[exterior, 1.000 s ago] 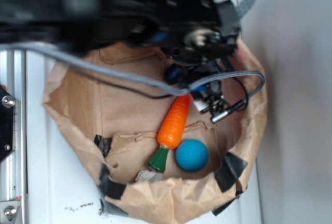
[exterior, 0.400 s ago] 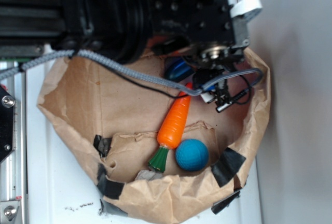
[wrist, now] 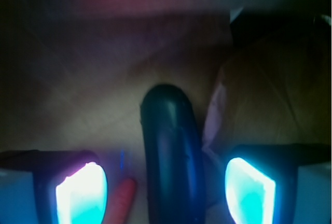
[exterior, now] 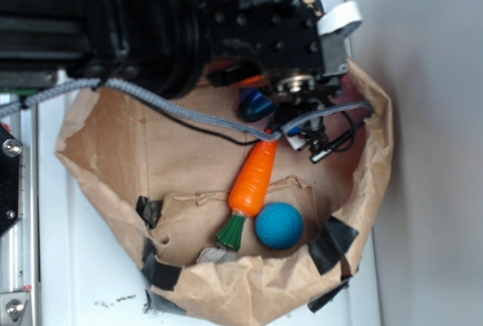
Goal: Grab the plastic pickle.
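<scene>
Jaws [wrist: 165, 185] wide open, holding nothing. Plastic pickle [wrist: 168, 156] lies lengthwise betw. the pads [wrist: 81, 193], untouched. Carrot tip [wrist: 121, 199] just beside, near left pad. Pickle likely light, stiff, glossy, so slippery: grip mid-body across short axis, not rounded ends.

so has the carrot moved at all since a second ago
No. The carrot lies in the same spot in the exterior view, its green stem end beside the blue ball, same as before. Only the arm above it shifted.

Black, screw-studded arm [exterior: 189, 24] trails a grey braided cable [exterior: 173, 107]; its hand's [wrist: 166, 187] pads [wrist: 81, 195] seemingly glow cyan.
</scene>
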Action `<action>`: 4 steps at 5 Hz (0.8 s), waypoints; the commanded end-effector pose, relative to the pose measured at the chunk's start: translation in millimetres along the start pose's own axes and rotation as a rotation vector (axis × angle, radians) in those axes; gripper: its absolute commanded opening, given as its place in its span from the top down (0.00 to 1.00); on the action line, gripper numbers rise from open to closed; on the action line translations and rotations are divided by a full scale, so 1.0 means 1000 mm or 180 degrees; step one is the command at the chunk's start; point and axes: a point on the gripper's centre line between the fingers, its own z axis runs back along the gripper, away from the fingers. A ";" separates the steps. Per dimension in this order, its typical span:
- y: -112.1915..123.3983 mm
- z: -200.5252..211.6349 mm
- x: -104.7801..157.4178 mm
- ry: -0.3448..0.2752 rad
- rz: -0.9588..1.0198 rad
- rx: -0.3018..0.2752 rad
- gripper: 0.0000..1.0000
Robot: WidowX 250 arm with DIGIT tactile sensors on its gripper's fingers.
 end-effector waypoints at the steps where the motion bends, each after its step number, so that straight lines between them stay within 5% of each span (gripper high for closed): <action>1: -0.003 0.004 0.004 -0.0262 -0.0093 0.0036 0.00; 2: -0.004 0.005 0.002 -0.0323 -0.0064 0.0065 1.00; 4: -0.002 0.006 -0.004 -0.0421 -0.0033 0.0137 1.00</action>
